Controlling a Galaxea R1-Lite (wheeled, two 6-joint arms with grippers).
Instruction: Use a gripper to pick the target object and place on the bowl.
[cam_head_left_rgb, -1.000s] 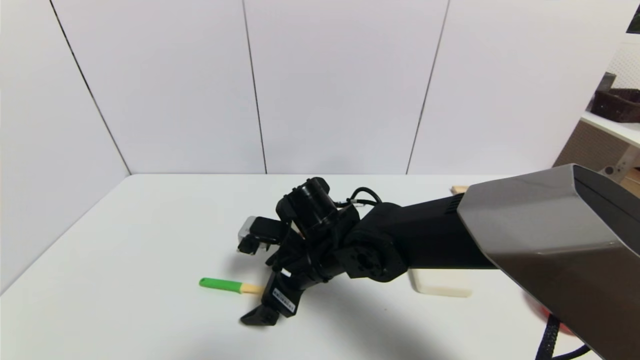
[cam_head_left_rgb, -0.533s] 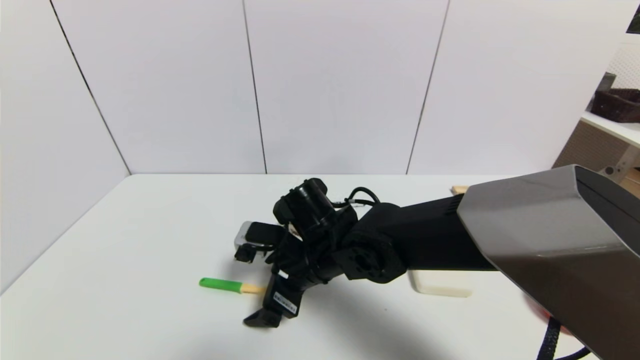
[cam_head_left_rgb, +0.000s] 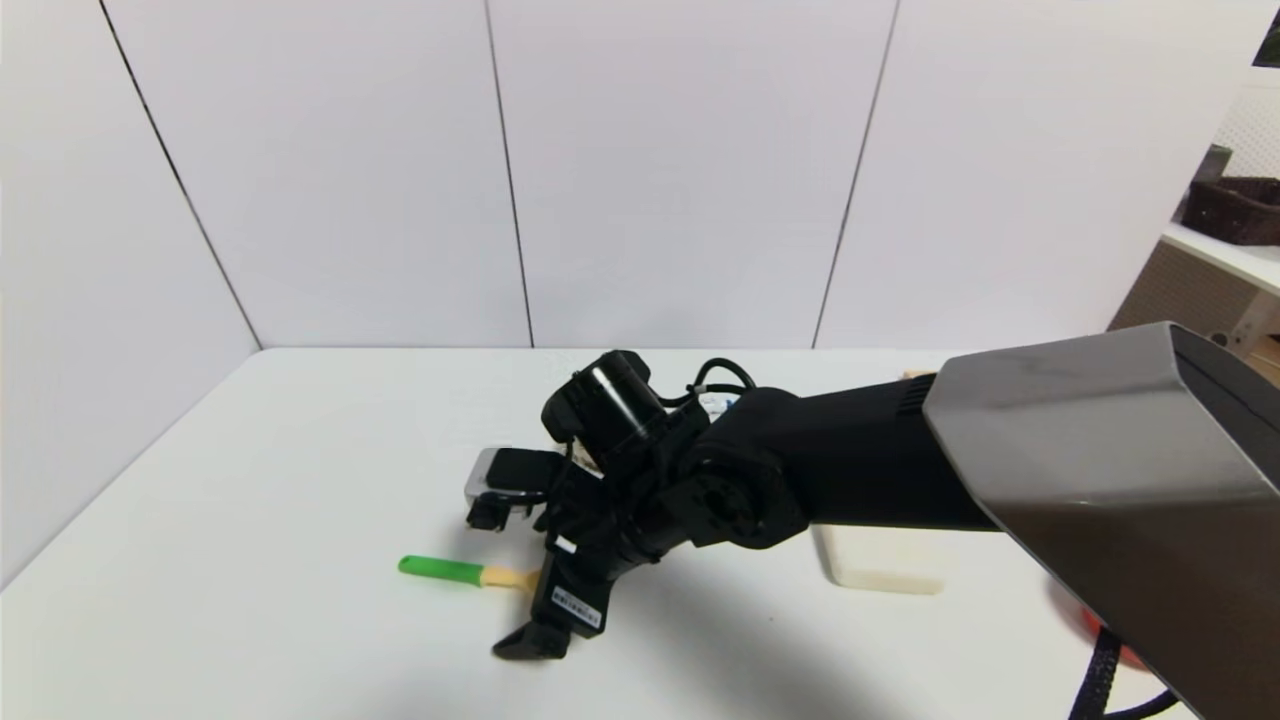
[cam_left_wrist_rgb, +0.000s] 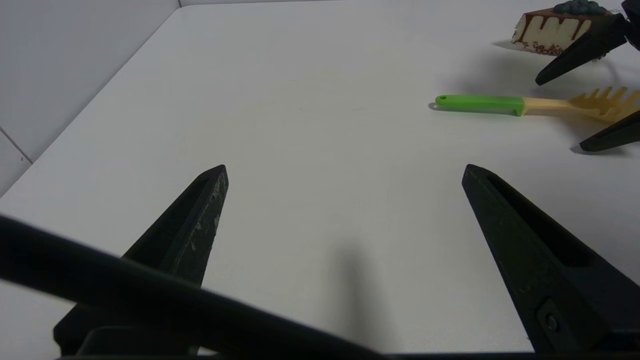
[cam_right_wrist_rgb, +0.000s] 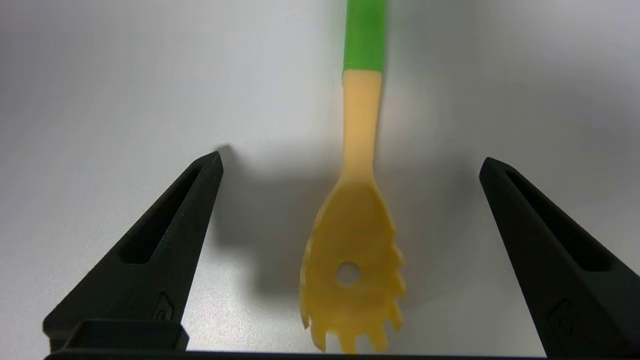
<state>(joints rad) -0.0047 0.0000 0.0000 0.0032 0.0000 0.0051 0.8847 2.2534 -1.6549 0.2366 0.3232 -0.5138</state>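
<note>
Picking has not begun: your right gripper (cam_right_wrist_rgb: 350, 165) hangs spread wide astride the pasta spoon (cam_right_wrist_rgb: 356, 235), which lies flat on the table (cam_head_left_rgb: 300, 450), untouched. You have the closing, lifting and carrying to the bowl left; no bowl shows. The left gripper (cam_left_wrist_rgb: 345, 170) waits open, well apart.

White table (cam_head_left_rgb: 300, 450), pasta spoon (cam_head_left_rgb: 445, 571), white block (cam_head_left_rgb: 880, 570), cake slice (cam_left_wrist_rgb: 555, 30)

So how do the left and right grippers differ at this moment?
The right gripper straddles the pasta spoon; the left gripper has only bare table between its fingers. The right works mid-table; the left sits apart from the spoon. Both are open, holding nothing.
</note>
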